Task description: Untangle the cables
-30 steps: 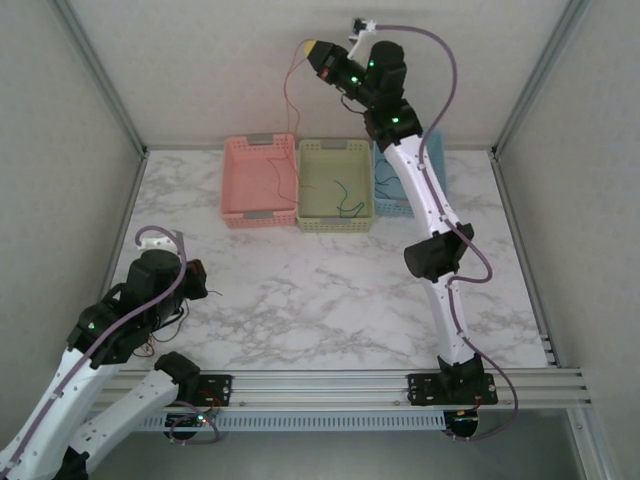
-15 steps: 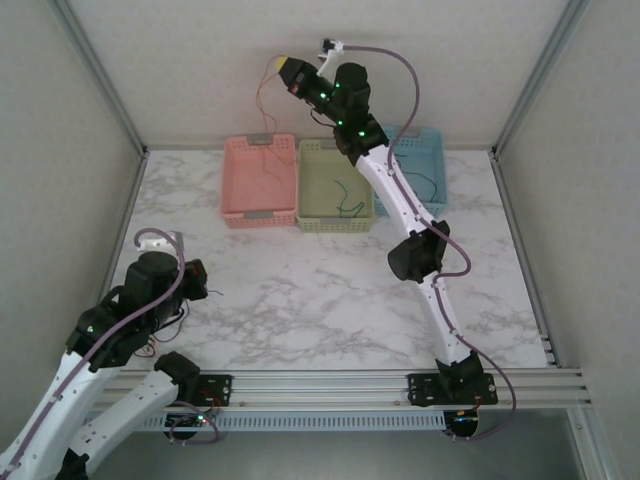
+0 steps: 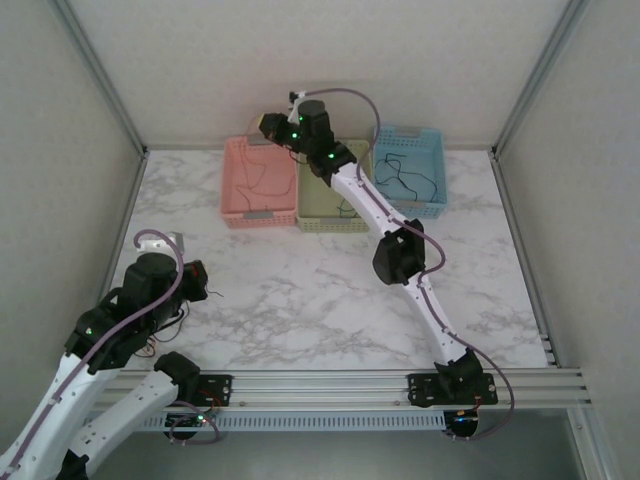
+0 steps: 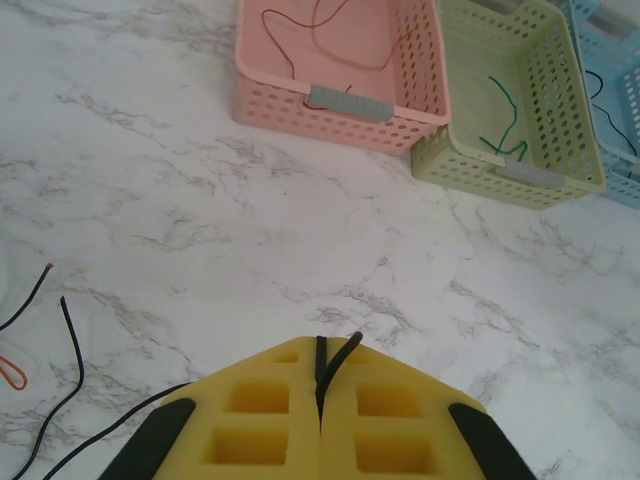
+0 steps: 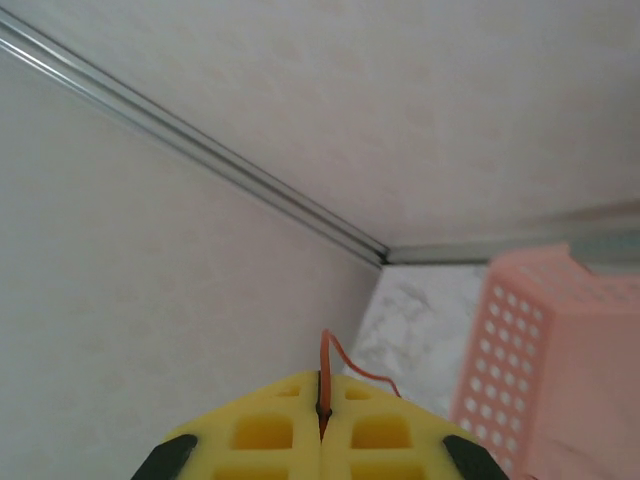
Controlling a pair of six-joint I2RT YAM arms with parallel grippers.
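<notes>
Nearest the arm bases, we saw the left gripper (image 4: 321, 365) well above the near left part of the marble table (image 4: 200, 200). Its yellow fingers were pressed together, with a dark cable (image 4: 346, 344) pinched in the seam between them. Just to its left, loose cables (image 4: 66, 330) lay on the marble: dark strands, and a red loop (image 4: 10, 372) at the picture's edge.

Farther off, three baskets stood side by side along the back of the table. The pink basket (image 3: 240, 215) on the left held red strands (image 4: 320, 30). The green basket (image 3: 335, 222) in the middle held a green strand (image 4: 500, 105). The blue basket (image 3: 410, 133) on the right held dark strands (image 3: 405, 180).

Farthest of all, the right arm reached across the table, and the right gripper (image 3: 268, 124) hung above the far rim of the pink basket, close to the back wall. In its wrist view the fingers were clamped tight on a red cable (image 5: 345, 365), which rose from the seam and curved down to the right toward the basket. We could not tell where its other end lay.
</notes>
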